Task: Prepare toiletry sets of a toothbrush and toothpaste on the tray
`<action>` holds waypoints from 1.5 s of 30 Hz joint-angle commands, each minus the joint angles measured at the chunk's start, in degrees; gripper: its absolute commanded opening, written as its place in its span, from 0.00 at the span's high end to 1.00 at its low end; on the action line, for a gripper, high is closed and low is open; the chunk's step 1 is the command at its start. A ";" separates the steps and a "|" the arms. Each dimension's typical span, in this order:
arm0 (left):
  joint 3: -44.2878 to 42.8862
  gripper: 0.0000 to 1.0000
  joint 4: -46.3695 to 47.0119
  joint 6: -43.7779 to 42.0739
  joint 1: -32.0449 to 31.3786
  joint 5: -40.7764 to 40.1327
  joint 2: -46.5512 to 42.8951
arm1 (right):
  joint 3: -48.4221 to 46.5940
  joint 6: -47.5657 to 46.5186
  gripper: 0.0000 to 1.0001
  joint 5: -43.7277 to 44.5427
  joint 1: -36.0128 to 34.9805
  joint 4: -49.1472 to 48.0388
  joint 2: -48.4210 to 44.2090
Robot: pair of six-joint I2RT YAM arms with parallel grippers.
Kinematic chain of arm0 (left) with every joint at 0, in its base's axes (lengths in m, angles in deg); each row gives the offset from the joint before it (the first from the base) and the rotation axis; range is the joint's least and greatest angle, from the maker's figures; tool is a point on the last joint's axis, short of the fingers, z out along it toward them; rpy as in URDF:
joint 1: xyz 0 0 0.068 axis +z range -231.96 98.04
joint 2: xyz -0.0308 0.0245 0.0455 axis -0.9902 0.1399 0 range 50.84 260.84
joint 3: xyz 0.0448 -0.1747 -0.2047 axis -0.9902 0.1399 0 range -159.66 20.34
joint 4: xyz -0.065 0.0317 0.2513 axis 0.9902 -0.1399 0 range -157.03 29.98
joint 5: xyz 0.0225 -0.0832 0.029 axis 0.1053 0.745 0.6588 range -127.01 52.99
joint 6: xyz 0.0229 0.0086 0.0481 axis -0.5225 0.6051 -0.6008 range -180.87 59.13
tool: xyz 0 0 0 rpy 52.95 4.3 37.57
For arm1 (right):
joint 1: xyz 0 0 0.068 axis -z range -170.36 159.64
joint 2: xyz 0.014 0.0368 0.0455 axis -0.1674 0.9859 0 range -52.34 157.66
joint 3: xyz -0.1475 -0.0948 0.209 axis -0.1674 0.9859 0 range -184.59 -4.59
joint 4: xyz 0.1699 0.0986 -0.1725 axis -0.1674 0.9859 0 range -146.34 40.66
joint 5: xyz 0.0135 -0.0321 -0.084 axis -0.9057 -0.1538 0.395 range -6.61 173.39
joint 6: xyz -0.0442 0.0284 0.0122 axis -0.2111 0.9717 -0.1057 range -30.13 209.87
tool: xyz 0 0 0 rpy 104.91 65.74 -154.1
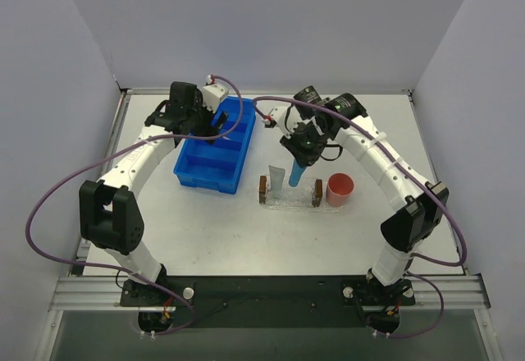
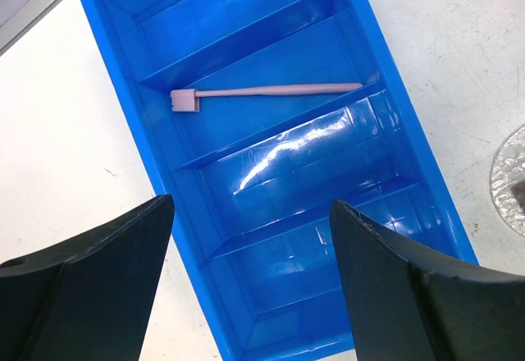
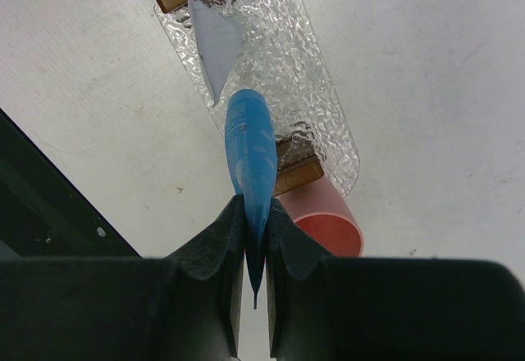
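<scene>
Two tubes: pale toothpaste (image 3: 215, 45) stands on the tray (image 3: 287, 57) beside one brown block. Bright blue toothpaste (image 3: 250, 148) hangs above it, pinched at its flat end by the right gripper (image 3: 253, 213), probably for lowering. The left gripper (image 2: 250, 205), fingers spread, hovers over the toothbrush (image 2: 271, 90) in the blue bin (image 2: 410, 148). Tube print is unreadable.
</scene>
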 commanded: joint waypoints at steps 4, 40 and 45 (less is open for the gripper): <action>-0.98 0.13 2.02 0.68 0.61 -0.71 -2.27 | 0.64 0.75 1.00 0.72 -0.90 -1.03 1.54; -0.36 0.13 1.75 0.51 0.87 -0.62 -2.54 | 6.35 1.19 1.00 1.95 -1.51 -5.95 0.93; -0.63 0.13 1.75 0.51 0.87 -0.44 -2.27 | 7.14 1.19 1.00 2.04 -1.51 -6.48 0.84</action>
